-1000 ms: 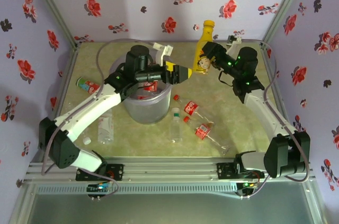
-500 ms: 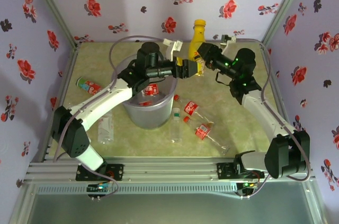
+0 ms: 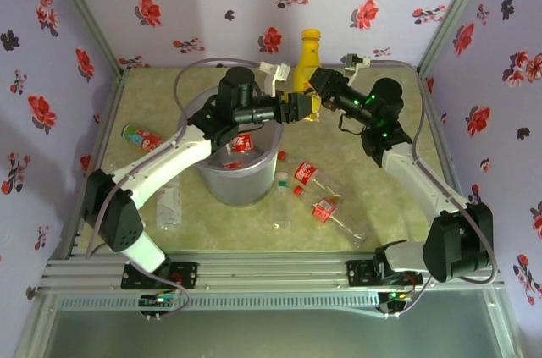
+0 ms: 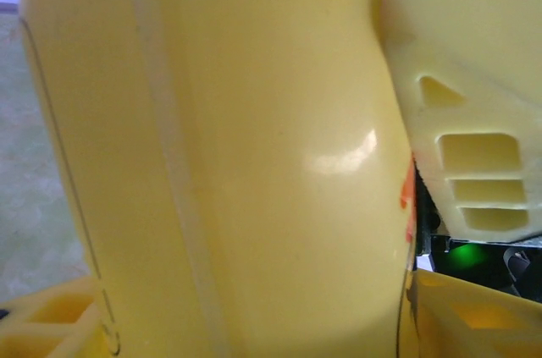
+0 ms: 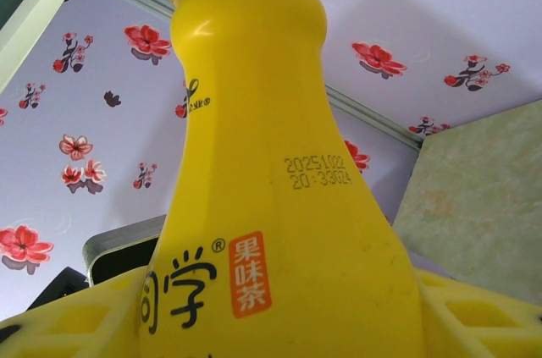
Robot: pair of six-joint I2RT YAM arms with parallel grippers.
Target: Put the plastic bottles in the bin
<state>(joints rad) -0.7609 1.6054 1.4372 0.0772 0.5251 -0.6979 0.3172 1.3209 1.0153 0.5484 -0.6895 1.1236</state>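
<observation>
In an apparent handover, the yellow tea bottle (image 3: pixel 306 66) is pinched aloft beside the bin (image 3: pixel 241 180) by the right jaws; whether the left jaws around it are clamped cannot be told, which is required before release.

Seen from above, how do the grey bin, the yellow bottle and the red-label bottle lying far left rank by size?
Largest: grey bin, by far.
Next: yellow bottle, though it is raised nearer the camera, so its lead is unsure.
Smallest: red-label bottle.
</observation>
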